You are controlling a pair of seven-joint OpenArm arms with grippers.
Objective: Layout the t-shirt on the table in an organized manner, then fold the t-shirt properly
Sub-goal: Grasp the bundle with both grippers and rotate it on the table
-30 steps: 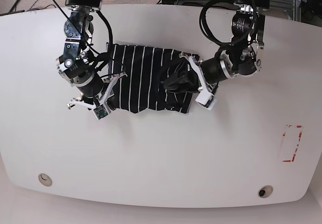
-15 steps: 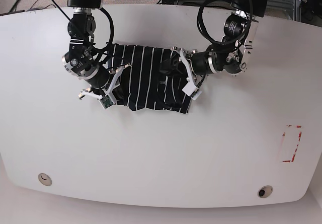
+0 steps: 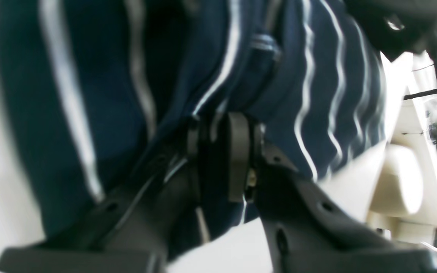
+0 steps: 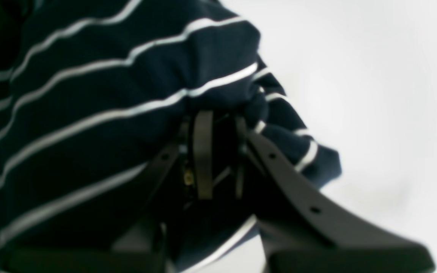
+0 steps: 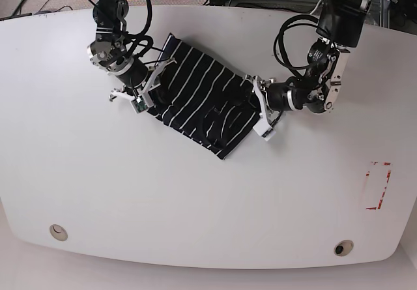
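Observation:
The t-shirt [image 5: 199, 101], black with thin white stripes, lies bunched and slanted on the white table [image 5: 195, 199], stretched between my two arms. My left gripper [image 5: 246, 103] is shut on its right edge; in the left wrist view the fingers [image 3: 237, 155] pinch striped cloth [image 3: 101, 76]. At the shirt's upper left edge my right gripper [image 5: 158, 81] is shut on the fabric. Its fingers [image 4: 203, 151] clamp a gathered fold of the t-shirt [image 4: 101, 94] in the right wrist view.
A red rectangular outline [image 5: 376, 186] marks the table at the right. Two round holes [image 5: 58, 232] [image 5: 343, 247] sit near the front edge. Cables and equipment lie beyond the table's far edge.
Both arms swung, turning the shirt from a level rectangle to a diagonal slant. The right gripper rose toward the far edge; the left arm drew back to the right. Both stayed shut.

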